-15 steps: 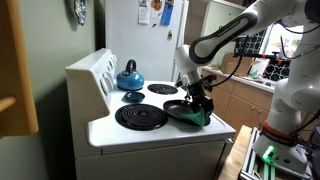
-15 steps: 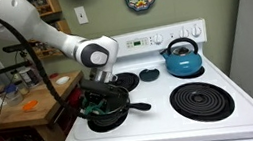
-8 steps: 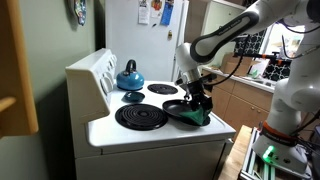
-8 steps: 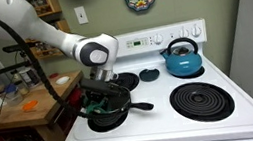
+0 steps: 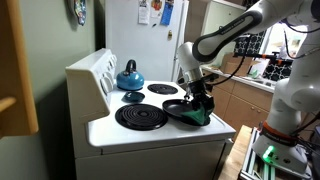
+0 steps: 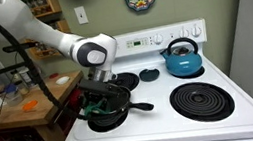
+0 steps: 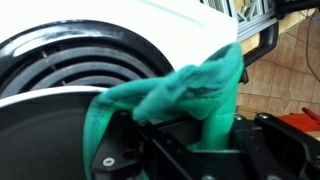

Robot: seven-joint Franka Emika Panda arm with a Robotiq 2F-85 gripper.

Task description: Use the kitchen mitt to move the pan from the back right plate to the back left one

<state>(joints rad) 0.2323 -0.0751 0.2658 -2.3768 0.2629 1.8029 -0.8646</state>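
The black pan (image 6: 110, 107) is over the burner at the stove's front corner, its short handle (image 6: 138, 106) pointing toward the largest coil; it also shows in an exterior view (image 5: 177, 109). The teal kitchen mitt (image 6: 93, 111) (image 5: 199, 118) is bunched over the pan's rim. My gripper (image 6: 96, 93) (image 5: 197, 103) is at that rim and is shut on the mitt (image 7: 180, 95). A black spiral coil with a glossy black rim (image 7: 70, 55) shows beside the pan in the wrist view. A small black-ringed burner (image 6: 123, 81) (image 5: 163, 89) lies bare behind the pan. I cannot tell whether the pan is resting or lifted.
A blue kettle (image 6: 181, 58) (image 5: 129, 76) stands on a back burner. The largest black coil (image 6: 204, 99) (image 5: 141, 117) is bare. A small dark dish (image 6: 150, 75) lies mid-stove. The control panel (image 6: 152, 40) rises behind. A cluttered wooden counter (image 6: 10, 103) stands beside the stove.
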